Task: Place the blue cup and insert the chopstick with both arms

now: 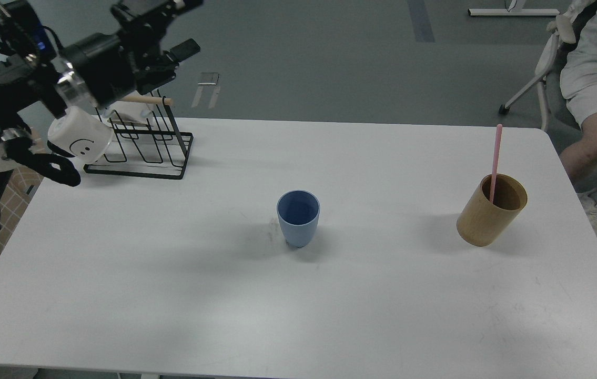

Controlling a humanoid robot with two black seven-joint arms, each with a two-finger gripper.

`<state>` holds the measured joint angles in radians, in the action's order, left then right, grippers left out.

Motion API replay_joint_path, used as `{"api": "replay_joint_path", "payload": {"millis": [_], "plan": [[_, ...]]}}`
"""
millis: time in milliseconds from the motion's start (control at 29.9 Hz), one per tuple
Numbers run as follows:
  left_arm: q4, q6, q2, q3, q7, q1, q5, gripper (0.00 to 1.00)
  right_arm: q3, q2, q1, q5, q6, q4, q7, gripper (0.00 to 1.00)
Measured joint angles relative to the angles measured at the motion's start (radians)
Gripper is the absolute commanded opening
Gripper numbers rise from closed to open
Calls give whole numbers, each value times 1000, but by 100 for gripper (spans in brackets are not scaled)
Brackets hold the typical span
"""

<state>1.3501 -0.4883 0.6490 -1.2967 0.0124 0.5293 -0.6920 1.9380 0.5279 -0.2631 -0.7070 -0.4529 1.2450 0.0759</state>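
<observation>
A grey floor [303, 58] lay beyond the white table [287, 305]; a seated person [595, 89] occupied a chair [543, 63] far right of the gripper.
</observation>
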Motion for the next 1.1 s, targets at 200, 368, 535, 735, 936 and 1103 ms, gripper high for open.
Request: {"api": "replay_joint_path", "payload": {"millis": [200, 368, 535, 735, 936, 1103], "plan": [[-121, 0, -12, -158, 0, -113, 314, 97, -94, 50, -14, -409, -2, 99, 2, 100], [-128, 0, -52, -203, 0, -180, 400, 97, -185, 100, -4, -725, -2, 221, 6, 100], [-125, 0, -111, -232, 5, -208, 405, 97, -326, 211, -9, -868, -2, 251, 6, 100], [-118, -1, -149, -237, 7, -212, 400, 97, -582, 238, -67, -987, 9, 241, -28, 100], [-117, -1, -155, -238, 9, -212, 399, 97, -661, 106, -77, -1127, 34, 230, -134, 99], [-117, -1, -154, -238, 9, -212, 399, 97, -681, 27, -78, -1238, 36, 199, -171, 98]]}}
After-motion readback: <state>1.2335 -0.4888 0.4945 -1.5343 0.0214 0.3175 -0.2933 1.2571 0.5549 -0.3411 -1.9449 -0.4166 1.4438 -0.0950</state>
